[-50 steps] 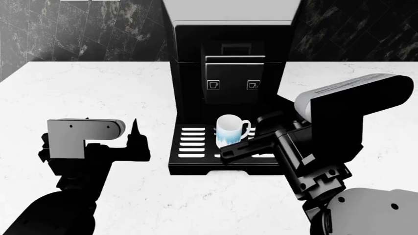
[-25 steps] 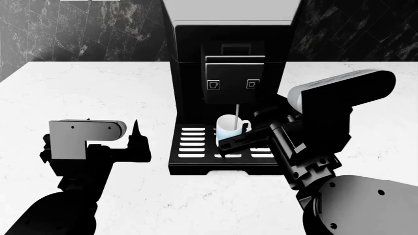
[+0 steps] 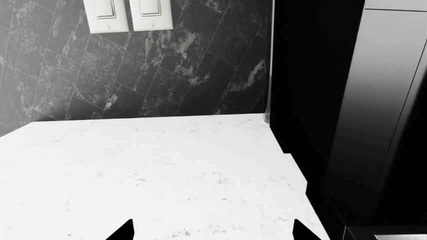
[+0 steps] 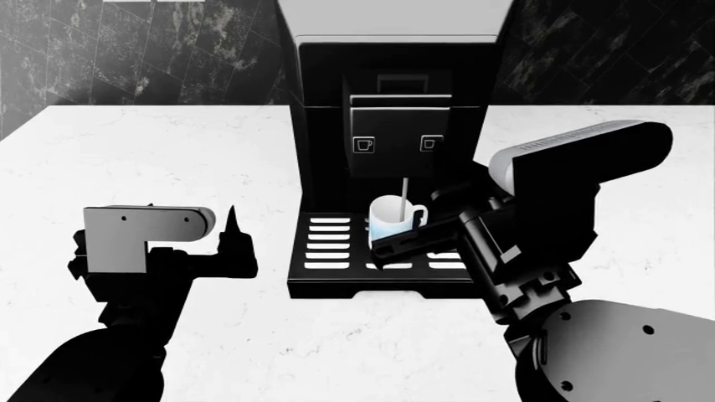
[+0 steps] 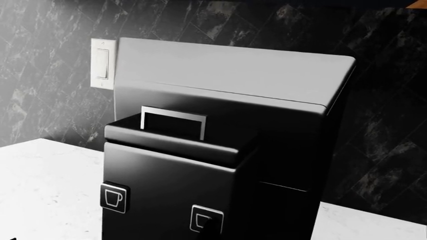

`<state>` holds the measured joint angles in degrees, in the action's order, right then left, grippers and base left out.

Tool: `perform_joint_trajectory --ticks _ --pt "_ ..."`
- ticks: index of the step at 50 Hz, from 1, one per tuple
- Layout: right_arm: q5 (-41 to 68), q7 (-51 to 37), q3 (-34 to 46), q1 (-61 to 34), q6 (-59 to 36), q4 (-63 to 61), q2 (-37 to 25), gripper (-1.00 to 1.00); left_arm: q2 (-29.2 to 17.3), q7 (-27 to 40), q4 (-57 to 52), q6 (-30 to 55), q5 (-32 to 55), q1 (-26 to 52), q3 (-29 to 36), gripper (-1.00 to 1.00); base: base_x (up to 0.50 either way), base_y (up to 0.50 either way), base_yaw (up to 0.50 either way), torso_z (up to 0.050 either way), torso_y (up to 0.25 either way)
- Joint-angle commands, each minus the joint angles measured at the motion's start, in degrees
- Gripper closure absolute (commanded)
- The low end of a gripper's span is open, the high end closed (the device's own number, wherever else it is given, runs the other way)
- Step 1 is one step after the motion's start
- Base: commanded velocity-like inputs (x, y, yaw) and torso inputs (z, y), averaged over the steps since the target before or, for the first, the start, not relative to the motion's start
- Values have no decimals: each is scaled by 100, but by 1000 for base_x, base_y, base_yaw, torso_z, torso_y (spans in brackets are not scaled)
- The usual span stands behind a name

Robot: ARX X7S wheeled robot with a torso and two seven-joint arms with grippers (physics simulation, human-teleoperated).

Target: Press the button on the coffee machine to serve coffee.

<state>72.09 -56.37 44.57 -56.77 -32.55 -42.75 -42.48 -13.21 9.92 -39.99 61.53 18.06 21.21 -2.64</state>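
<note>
The coffee machine [image 4: 391, 92] is tall and black with a pale grey top and stands at the back of the counter. Its two cup-icon buttons, left [image 4: 364, 144] and right [image 4: 431, 144], face me. A thin pale stream [image 4: 404, 188] falls into the white-and-blue mug [image 4: 393, 216] on the slotted drip tray [image 4: 330, 243]. My right gripper [image 4: 404, 220] hangs in front of the machine with its prongs apart and holds nothing. In the right wrist view a dark fingertip [image 5: 212, 227] overlaps the right button [image 5: 202, 216]; I cannot tell if it touches. My left gripper [image 4: 192, 213] is open and empty, left of the tray.
The white marble counter [image 4: 146, 151] runs to both sides of the machine, with a dark marble wall [image 4: 146, 50] behind. Light switches [image 3: 127, 12] are on the wall left of the machine, whose black side [image 3: 333, 100] fills part of the left wrist view.
A pale stream has started to fall from the machine into the mug. My right arm has shifted slightly left towards the machine. The left arm has not moved.
</note>
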Motion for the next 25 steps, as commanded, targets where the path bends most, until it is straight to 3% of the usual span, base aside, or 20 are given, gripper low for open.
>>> perform_joint_trajectory --ticks 1,25 --pt "182 -35 -41 -25 -23 -115 3 100 56 -92 41 -98 139 -12 -126 -100 0 0 0 0 0" --pt "830 -963 -358 -164 -93 -997 -692 100 42 9 30 -118 184 -21 -60 -100 0 0 0 0 0"
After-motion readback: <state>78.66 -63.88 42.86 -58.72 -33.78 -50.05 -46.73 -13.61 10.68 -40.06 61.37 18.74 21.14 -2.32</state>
